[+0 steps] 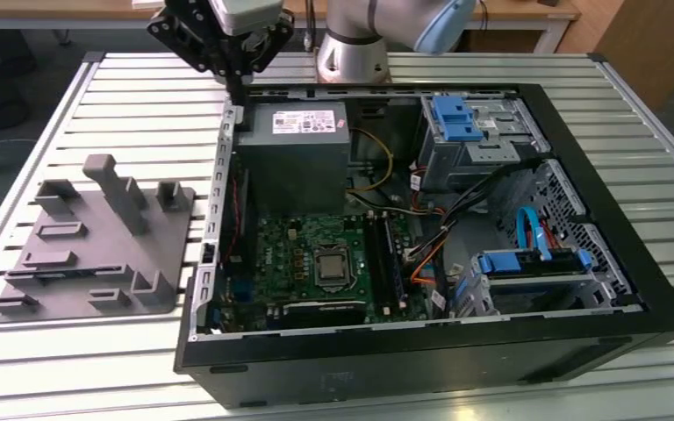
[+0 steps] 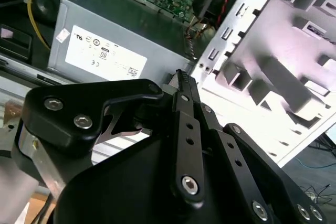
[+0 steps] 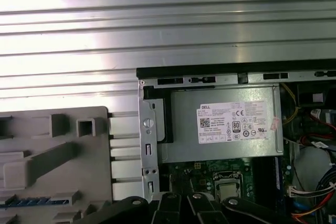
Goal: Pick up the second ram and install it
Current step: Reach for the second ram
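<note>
Closed, as far as I can judge, the end effector (image 1: pixel 233 77) narrows to a single wedge with nothing visible in its grip. It hangs above the far corner of the computer case (image 1: pixel 431 355), on the exterior view's left. Held that high, it is clear of the case's metal rim and can look down on both the case and the parts beside it.

Directly below it sits the boxy grey power supply (image 3: pixel 220 124), tucked against the case wall. Beyond that lies the green motherboard (image 1: pixel 302 254), face up because the case rests on its side with the panel off. That leaves the board open from above. The long dark slots beside the processor socket (image 1: pixel 334 266) are where memory belongs, but I cannot tell what they hold.

Further out, just beside the case on the exterior view's left, stands the grey block (image 1: pixel 91 246). It is a moulded holder whose slots and posts keep parts in fixed, reachable poses. The second ram (image 3: pixel 37 201) appears to lie in one of its slots — a slim dark strip with bluish flecks, well apart from the end effector and untouched. Both block and case rest on the slatted metal desk (image 1: pixel 115 79).
</note>
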